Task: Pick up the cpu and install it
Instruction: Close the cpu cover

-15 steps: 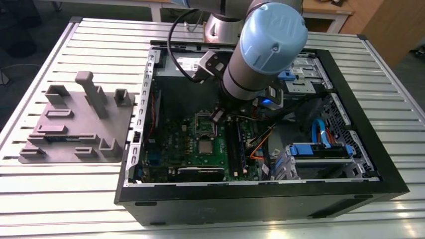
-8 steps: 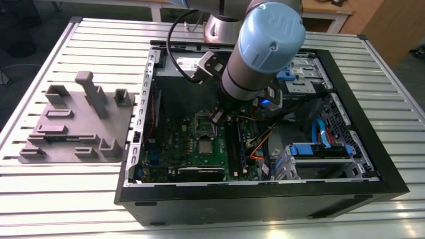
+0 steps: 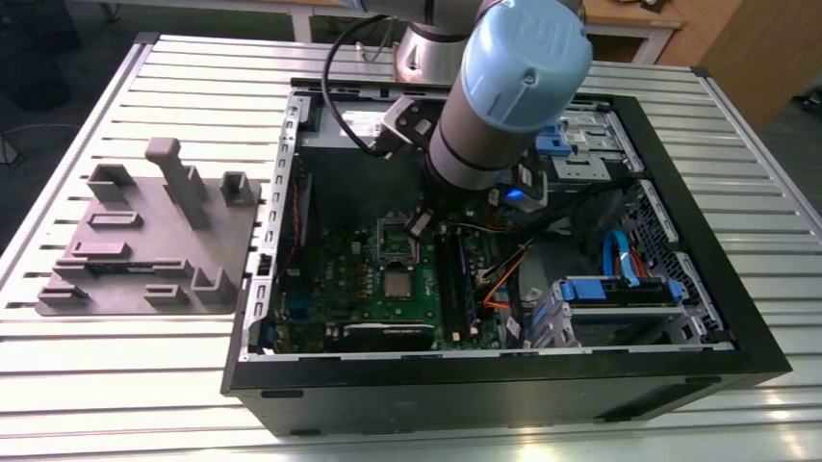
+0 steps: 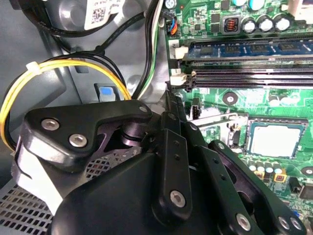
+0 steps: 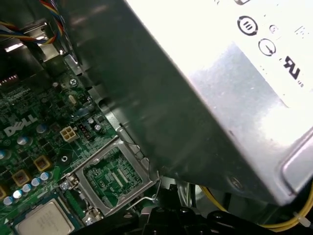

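Your cpu [image 3: 399, 286] already lies flat in the motherboard [image 3: 337, 279] socket, whose frame [image 5: 113, 177] stands open. Your gripper [image 3: 421, 227] hovers just beside it; its jaws are shut and carry nothing.

The whole setup sits on a table [image 3: 154, 375] with a top made of pale ribbed metal slats. On it, toward the exterior view's right, there's an open black computer case [image 3: 514, 385] lying on its side, taking up most of the surface. Just beside it, on the exterior view's left, sits a grey holder tray [image 3: 141, 241] with upright posts and slots.
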`<move>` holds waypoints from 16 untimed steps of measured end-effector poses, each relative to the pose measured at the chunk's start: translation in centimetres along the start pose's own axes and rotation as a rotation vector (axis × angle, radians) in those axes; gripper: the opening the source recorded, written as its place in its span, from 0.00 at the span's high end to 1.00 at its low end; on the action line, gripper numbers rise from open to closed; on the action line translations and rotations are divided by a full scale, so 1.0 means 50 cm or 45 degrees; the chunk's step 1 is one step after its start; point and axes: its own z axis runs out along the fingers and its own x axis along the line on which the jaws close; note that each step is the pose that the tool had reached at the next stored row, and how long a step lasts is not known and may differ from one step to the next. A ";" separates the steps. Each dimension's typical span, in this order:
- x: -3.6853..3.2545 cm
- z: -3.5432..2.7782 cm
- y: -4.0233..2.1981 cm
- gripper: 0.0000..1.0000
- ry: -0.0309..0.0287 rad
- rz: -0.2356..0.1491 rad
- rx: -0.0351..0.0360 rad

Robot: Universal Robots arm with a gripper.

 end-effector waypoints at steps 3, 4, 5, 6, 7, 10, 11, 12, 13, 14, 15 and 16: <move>-0.002 -0.007 0.003 0.90 0.0092 0.001 0.0069; -0.003 -0.009 0.004 0.90 0.0114 0.001 0.0086; -0.004 -0.011 0.005 0.90 0.0129 0.001 0.0099; -0.004 -0.013 0.006 0.90 0.0145 0.001 0.0111; -0.005 -0.015 0.006 0.90 0.0161 0.001 0.0124; -0.005 -0.017 0.008 0.90 0.0196 0.002 0.0151; -0.005 -0.017 0.008 0.90 0.0201 0.002 0.0155; -0.005 -0.017 0.008 0.90 0.0207 0.002 0.0159; -0.005 -0.017 0.008 0.90 0.0209 0.002 0.0160; -0.005 -0.017 0.008 0.90 0.0211 0.002 0.0162; -0.005 -0.017 0.008 0.90 0.0212 0.002 0.0163; -0.005 -0.017 0.008 0.90 0.0212 0.002 0.0163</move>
